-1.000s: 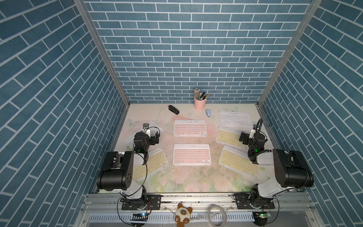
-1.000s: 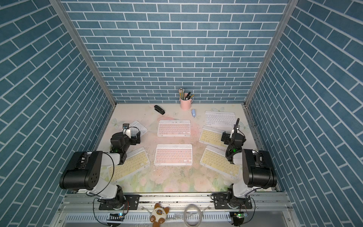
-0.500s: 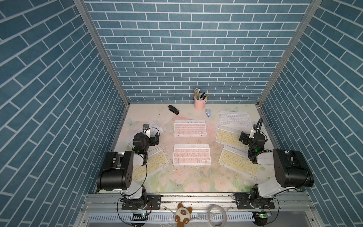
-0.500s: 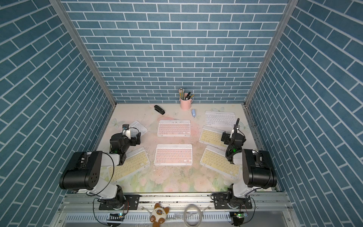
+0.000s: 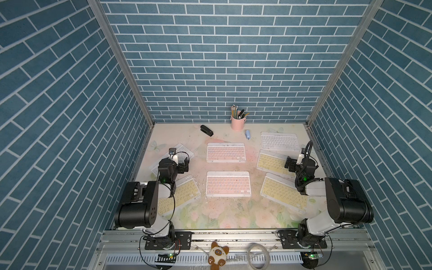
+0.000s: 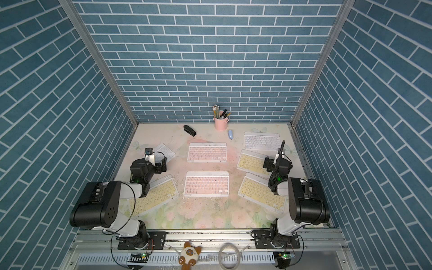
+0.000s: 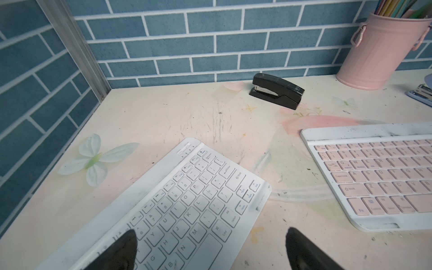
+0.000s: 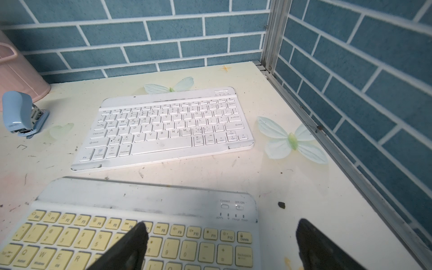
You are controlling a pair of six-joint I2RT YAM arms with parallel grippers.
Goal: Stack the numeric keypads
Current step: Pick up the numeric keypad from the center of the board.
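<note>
Several slim keyboards lie flat and apart on the floral table in both top views. Two pink ones (image 5: 226,152) (image 5: 228,184) are in the middle. A white one (image 5: 279,141) and two yellow ones (image 5: 272,162) (image 5: 284,192) are on the right. On the left lie a yellow one (image 5: 184,195) and a white one (image 7: 187,201). My left gripper (image 7: 210,236) hovers open over that white keyboard's corner, one finger above the keys and one above bare table. My right gripper (image 8: 222,228) hangs open over the farther yellow keyboard's (image 8: 117,233) corner. Neither holds anything.
A black stapler (image 5: 206,130), a pink pen cup (image 5: 237,121) and a small blue stapler (image 5: 247,134) stand along the back wall. Blue brick walls with metal corner posts (image 8: 273,35) close the table on three sides.
</note>
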